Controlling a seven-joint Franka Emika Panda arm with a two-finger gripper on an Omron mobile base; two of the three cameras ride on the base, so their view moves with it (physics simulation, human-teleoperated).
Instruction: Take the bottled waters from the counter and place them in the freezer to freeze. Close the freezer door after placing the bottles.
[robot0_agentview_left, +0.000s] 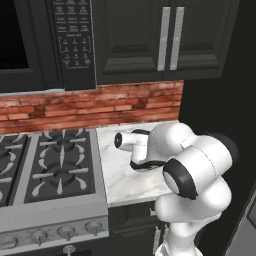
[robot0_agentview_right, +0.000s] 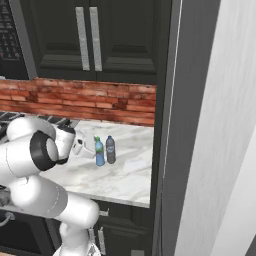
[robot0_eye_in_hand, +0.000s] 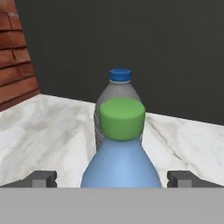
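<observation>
Two water bottles, one blue green-capped (robot0_eye_in_hand: 121, 164) and one grey blue-capped (robot0_eye_in_hand: 117, 89), on one marble counter (robot0_agentview_right: 125, 175); two cabinet handles (robot0_agentview_right: 89, 38).

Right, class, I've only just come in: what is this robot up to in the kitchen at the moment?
The robot's gripper is open and lined up on the blue bottle with the green cap, a fingertip on either side, not closed on it. The grey bottle stands upright right beside it on the marble counter, next to the stove. Neither bottle has been lifted yet.
</observation>
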